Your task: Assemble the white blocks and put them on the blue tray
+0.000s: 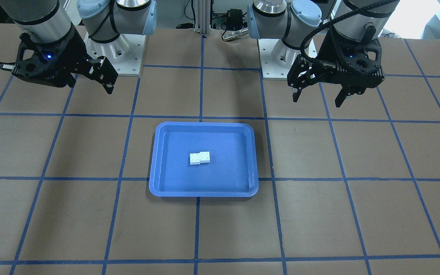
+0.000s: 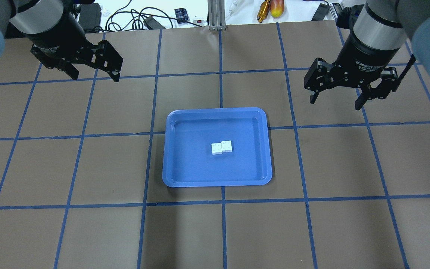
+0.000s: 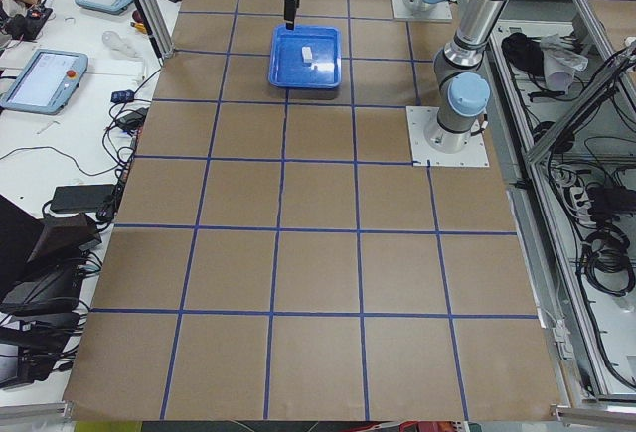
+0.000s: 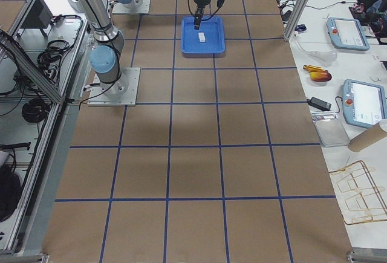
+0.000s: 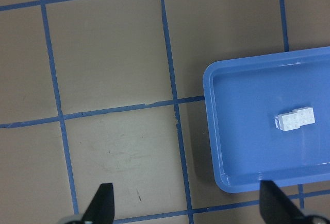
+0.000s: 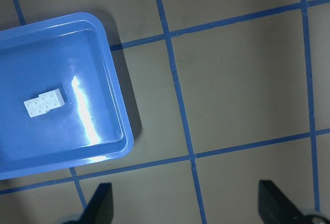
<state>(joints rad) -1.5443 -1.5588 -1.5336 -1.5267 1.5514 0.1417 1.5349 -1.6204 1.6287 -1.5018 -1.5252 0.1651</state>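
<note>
The two white blocks [image 2: 222, 147] lie joined side by side, slightly offset, near the middle of the blue tray [image 2: 217, 183], which sits at the table's centre. They also show in the front view [image 1: 199, 157], on the tray [image 1: 204, 193]. My left gripper [image 2: 95, 76] hovers open and empty, behind and to the left of the tray. My right gripper [image 2: 335, 102] hovers open and empty to the tray's right. The left wrist view shows the blocks [image 5: 295, 119] in the tray [image 5: 210, 131] at its right. The right wrist view shows the blocks [image 6: 45, 102] in the tray [image 6: 122, 121] at its left.
The brown table [image 2: 88, 168] is marked with a grid of blue tape. The two arm bases [image 1: 117, 53] stand at the robot's side of the table. Cables and small tools [image 2: 271, 7] lie beyond the far edge. Nothing else lies near the tray.
</note>
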